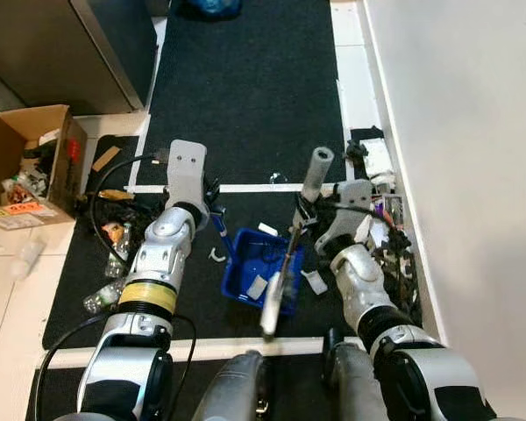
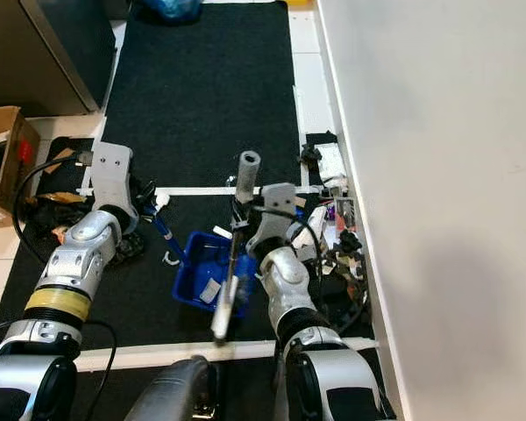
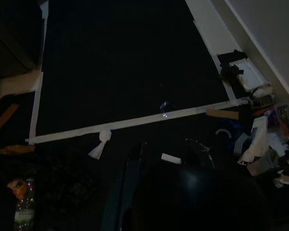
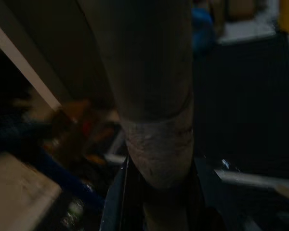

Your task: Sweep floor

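A blue dustpan (image 1: 248, 263) lies on the black mat (image 1: 245, 96) just ahead of me, with white paper scraps in it. Its blue handle (image 1: 222, 232) slants up to my left gripper (image 1: 212, 203), which is shut on it. The broom's grey grip (image 1: 316, 172) stands upright to the right, and its shaft (image 1: 280, 281) slopes down over the dustpan. My right gripper (image 1: 303, 216) is shut on that shaft just under the grip; in the right wrist view the handle (image 4: 154, 120) looms close. The left wrist view is dark, with a crumpled paper (image 3: 100, 144) on the white tape line.
Loose scraps (image 1: 315, 281) lie on the mat beside the dustpan. Clutter and cables (image 1: 391, 237) run along the white wall on the right. An open cardboard box (image 1: 26, 162), plastic bottles (image 1: 105, 294) and cables sit on the left. A dark cabinet (image 1: 70, 44) stands far left.
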Tool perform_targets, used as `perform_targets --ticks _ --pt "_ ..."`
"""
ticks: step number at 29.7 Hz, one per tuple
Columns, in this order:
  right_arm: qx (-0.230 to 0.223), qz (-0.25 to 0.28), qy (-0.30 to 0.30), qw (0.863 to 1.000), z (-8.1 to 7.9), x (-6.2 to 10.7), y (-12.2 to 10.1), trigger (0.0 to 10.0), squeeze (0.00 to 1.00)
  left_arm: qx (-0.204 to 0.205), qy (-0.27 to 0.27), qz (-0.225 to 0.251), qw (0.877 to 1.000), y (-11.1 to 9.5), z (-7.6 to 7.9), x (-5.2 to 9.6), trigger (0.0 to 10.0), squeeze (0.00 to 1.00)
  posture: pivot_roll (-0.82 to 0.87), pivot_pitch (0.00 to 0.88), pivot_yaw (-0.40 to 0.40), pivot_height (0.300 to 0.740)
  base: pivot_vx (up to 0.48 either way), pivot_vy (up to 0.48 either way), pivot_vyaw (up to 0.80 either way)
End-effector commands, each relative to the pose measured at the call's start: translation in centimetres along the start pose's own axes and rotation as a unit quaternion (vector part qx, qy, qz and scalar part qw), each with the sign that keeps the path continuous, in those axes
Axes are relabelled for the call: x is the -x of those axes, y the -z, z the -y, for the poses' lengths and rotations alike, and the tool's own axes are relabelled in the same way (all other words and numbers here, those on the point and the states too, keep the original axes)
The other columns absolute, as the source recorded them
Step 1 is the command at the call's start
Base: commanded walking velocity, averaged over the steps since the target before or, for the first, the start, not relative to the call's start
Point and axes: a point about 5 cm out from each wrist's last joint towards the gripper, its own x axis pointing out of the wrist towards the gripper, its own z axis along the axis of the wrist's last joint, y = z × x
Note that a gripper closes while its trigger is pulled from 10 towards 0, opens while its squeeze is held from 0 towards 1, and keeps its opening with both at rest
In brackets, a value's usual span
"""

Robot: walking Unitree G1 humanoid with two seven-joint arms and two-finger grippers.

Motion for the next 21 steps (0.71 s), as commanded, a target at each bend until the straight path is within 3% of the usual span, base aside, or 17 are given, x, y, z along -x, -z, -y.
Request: perform_targets --ticks 1,2,3,4,5,6,7,8,9,10,11,13,16,19,21 --pt "-0.027 0.066 -0.051 0.996 -2.5 -1.4 -2.2 10.0 0.0 0.034 0.027 -0.033 0.999 1.9 1.5 0.1 10.0 0.0 0.15 0.286 0.028 0.74 0.0 0.0 0.0" --pt "-0.027 0.066 -0.051 0.996 -2.5 -1.4 -2.2 10.0 0.0 0.034 0.027 -0.033 0.999 1.9 1.5 0.1 10.0 0.0 0.15 0.286 0.028 0.74 0.0 0.0 0.0" --pt "0.004 0.078 -0.047 0.996 -2.0 -1.4 -3.2 10.0 0.0 0.034 0.027 -0.033 0.998 1.9 1.6 0.1 10.0 0.0 0.15 0.287 0.027 0.74 0.0 0.0 0.0" --pt "0.093 0.074 -0.026 0.993 -0.7 -1.1 -4.2 10.0 0.0 0.035 0.028 -0.033 0.998 1.9 1.7 0.1 10.0 0.0 0.15 0.287 0.027 0.74 0.0 0.0 0.0" --pt "0.093 0.074 -0.026 0.993 -0.7 -1.1 -4.2 10.0 0.0 0.035 0.028 -0.033 0.998 1.9 1.7 0.1 10.0 0.0 0.15 0.287 0.027 0.74 0.0 0.0 0.0" --pt "0.194 0.065 -0.005 0.979 0.5 -0.7 -5.0 10.0 0.0 0.036 0.028 -0.033 0.998 1.8 1.7 0.0 10.0 0.0 0.15 0.287 0.027 0.74 0.0 0.0 0.0" --pt "0.264 0.057 0.006 0.963 1.5 -0.3 -5.5 10.0 0.0 0.036 0.029 -0.033 0.998 1.8 1.8 0.0 10.0 0.0 0.15 0.287 0.027 0.74 0.0 0.0 0.0" --pt "0.303 0.046 0.012 0.952 2.1 0.0 -5.7 10.0 0.0 0.036 0.029 -0.033 0.998 1.8 1.8 0.0 10.0 0.0 0.15 0.287 0.027 0.74 0.0 0.0 0.0" --pt "0.303 0.046 0.012 0.952 2.1 0.0 -5.7 10.0 0.0 0.036 0.029 -0.033 0.998 1.8 1.8 0.0 10.0 0.0 0.15 0.287 0.027 0.74 0.0 0.0 0.0" --pt "0.341 0.034 0.022 0.939 2.9 0.3 -5.9 10.0 0.0 0.036 0.03 -0.033 0.998 1.8 1.8 0.0 10.0 0.0 0.13 0.288 0.025 0.74 0.0 0.0 0.0" --pt "0.403 -0.007 0.049 0.914 4.3 1.0 -5.9 10.0 0.0 0.036 0.03 -0.034 0.998 1.8 1.8 0.1 10.0 0.0 0.13 0.289 0.027 0.74 0.0 0.0 0.0" --pt "0.403 -0.007 0.049 0.914 4.3 1.0 -5.9 10.0 0.0 0.036 0.03 -0.034 0.998 1.8 1.8 0.1 10.0 0.0 0.13 0.289 0.027 0.74 0.0 0.0 0.0" --pt "0.472 -0.079 0.073 0.875 5.0 1.5 -3.6 10.0 0.0 0.035 0.029 -0.035 0.998 1.9 1.7 0.1 10.0 0.0 0.14 0.292 0.029 0.74 0.0 0.0 0.0" --pt "0.483 -0.101 0.083 0.866 5.2 1.6 -2.8 10.0 0.0 0.034 0.029 -0.035 0.998 1.8 1.7 0.1 10.0 0.0 0.14 0.292 0.029 0.74 0.0 0.0 0.0" --pt "0.482 -0.138 0.095 0.86 5.4 1.9 -1.2 10.0 0.0 0.034 0.029 -0.035 0.998 1.8 1.7 0.1 10.0 0.0 0.14 0.293 0.031 0.74 0.0 0.0 0.0"
